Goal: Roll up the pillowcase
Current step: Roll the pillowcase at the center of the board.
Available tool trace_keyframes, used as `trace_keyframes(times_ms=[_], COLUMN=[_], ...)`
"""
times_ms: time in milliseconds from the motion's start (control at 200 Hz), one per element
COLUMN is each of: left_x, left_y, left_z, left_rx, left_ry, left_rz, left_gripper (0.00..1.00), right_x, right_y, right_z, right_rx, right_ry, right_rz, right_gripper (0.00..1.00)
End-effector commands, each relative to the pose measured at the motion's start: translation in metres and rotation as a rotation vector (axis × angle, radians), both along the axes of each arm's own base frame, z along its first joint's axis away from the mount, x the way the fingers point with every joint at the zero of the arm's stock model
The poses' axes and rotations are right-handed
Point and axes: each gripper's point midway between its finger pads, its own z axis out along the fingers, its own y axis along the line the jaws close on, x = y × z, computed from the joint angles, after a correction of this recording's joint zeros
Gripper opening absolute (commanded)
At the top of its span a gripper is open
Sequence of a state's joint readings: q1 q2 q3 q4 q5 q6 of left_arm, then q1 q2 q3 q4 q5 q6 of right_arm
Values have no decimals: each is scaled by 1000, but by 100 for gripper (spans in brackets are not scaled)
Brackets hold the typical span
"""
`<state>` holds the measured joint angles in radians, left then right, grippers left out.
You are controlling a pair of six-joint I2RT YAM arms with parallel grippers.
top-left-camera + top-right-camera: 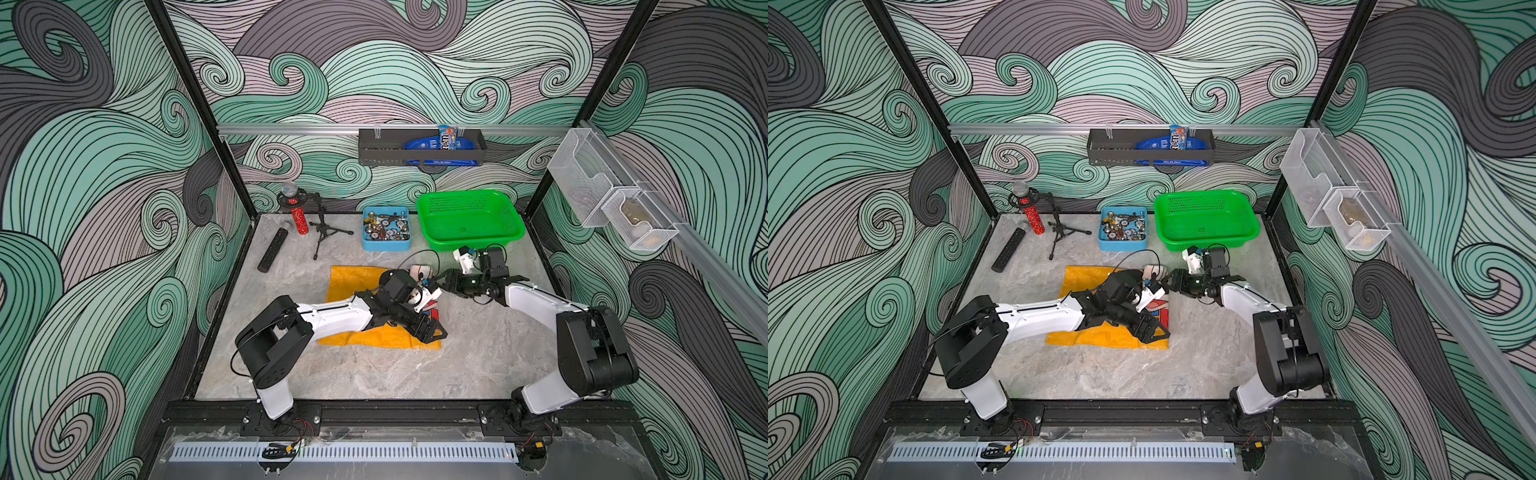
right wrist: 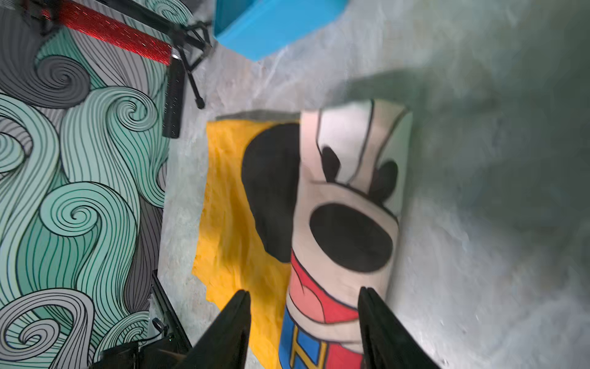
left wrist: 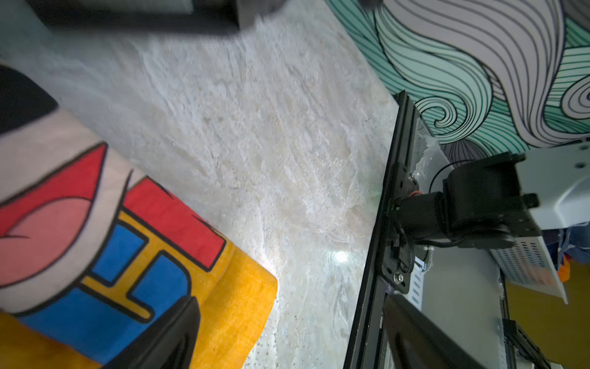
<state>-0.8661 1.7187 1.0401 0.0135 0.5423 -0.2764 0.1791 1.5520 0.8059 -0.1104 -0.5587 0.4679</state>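
Observation:
The pillowcase (image 1: 353, 279) lies mid-table in both top views, a mustard-yellow cloth part rolled from its right side. The roll (image 2: 344, 204) shows the cartoon mouse face, red and blue. My right gripper (image 2: 303, 292) is open at the roll's far end, and the roll lies between its two fingers; a gap shows on the yellow side. In a top view it sits at the roll's right (image 1: 442, 286). My left gripper (image 3: 289, 300) is open at the near end of the roll (image 3: 105, 242), one finger over the yellow cloth, the other over bare table. It reaches across the cloth (image 1: 431, 329).
A green basket (image 1: 473, 243) and a blue box (image 1: 386, 246) of small metal parts stand behind the cloth. A black microphone (image 1: 272, 249), a red microphone (image 1: 299, 220) and a small tripod (image 1: 326, 232) are at the back left. A black shelf (image 1: 374, 147) hangs on the back wall.

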Motion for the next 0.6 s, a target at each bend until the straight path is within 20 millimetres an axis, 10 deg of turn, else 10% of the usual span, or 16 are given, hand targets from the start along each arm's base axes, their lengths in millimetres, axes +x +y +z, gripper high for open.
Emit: trace_keyframes(times_ms=[0, 290, 595], left_x=[26, 75, 82], left_y=[16, 73, 108], left_z=[23, 42, 39], left_rx=[-9, -28, -4], left_ry=[-60, -113, -111], left_rz=[57, 215, 277], left_gripper=[94, 95, 96], right_x=[-37, -41, -24], right_y=[-6, 10, 27], right_z=[-30, -54, -54], right_rx=[-28, 3, 113], right_ry=[144, 222, 210], right_rz=[12, 57, 80], right_gripper=[59, 62, 56])
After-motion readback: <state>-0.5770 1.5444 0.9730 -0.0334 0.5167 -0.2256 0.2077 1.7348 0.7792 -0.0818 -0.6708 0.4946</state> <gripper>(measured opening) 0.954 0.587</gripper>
